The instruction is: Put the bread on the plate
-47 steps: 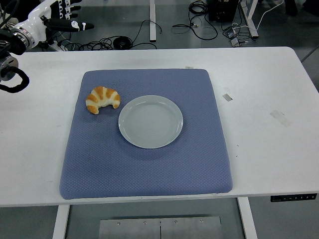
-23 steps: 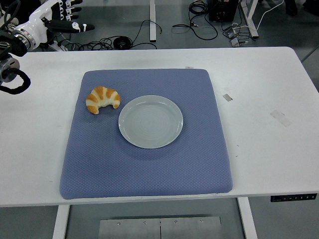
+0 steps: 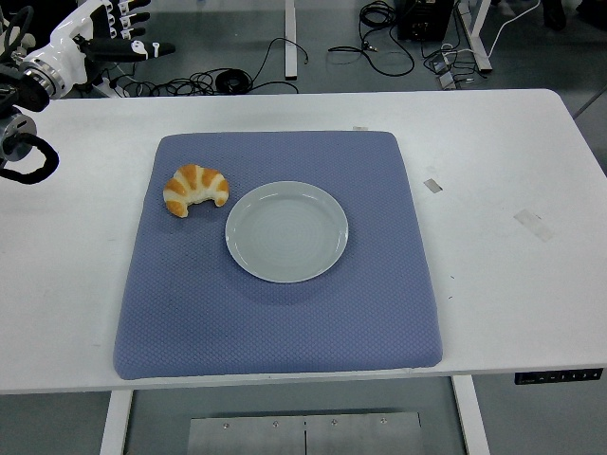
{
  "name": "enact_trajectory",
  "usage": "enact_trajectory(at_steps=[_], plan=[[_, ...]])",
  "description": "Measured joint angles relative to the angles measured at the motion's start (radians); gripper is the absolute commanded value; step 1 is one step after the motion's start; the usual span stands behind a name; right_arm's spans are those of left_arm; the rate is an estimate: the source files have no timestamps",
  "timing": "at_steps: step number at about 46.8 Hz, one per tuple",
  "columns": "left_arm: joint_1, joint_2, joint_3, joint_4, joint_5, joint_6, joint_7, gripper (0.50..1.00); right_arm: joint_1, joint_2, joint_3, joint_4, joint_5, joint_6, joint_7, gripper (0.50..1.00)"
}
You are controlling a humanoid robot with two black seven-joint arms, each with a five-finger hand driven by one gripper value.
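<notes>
A golden croissant (image 3: 194,189) lies on the blue mat (image 3: 275,313), just left of the plate and a little apart from its rim. The round pale grey plate (image 3: 286,230) sits near the mat's middle and holds nothing. My left hand (image 3: 133,27), white with dark fingertips, hangs at the top left corner beyond the table's far edge, well away from the croissant. Its fingers are stretched out and hold nothing. The right arm is out of view.
The white table (image 3: 512,171) has small tape marks (image 3: 531,224) on its right side. Cables (image 3: 228,78) and table legs show on the floor behind the far edge.
My left hand has barely moved at the top corner. The croissant and the plate have not moved.
</notes>
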Motion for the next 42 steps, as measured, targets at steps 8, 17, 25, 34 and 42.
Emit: enact_trajectory(at_steps=[8,17,25,34,42], plan=[[-0.001,0.000,0.000,0.000,0.000,0.008,0.001,0.980,0.000,0.000,0.000,0.000,0.000,0.000,0.000,1.000],[0.001,-0.001,0.001,0.000,0.001,0.009,0.001,0.980,0.000,0.000,-0.001,0.000,0.000,0.000,0.000,1.000],[0.003,-0.003,0.002,0.000,0.002,0.009,0.001,0.980,0.000,0.000,0.000,0.000,0.000,0.000,0.000,1.000],[0.002,-0.003,0.006,0.000,0.002,0.009,0.003,0.978,0.000,0.000,-0.001,0.000,0.000,0.000,0.000,1.000],[0.001,-0.004,0.013,0.000,0.009,0.009,0.010,0.978,0.000,0.000,-0.001,0.000,0.000,0.000,0.000,1.000]])
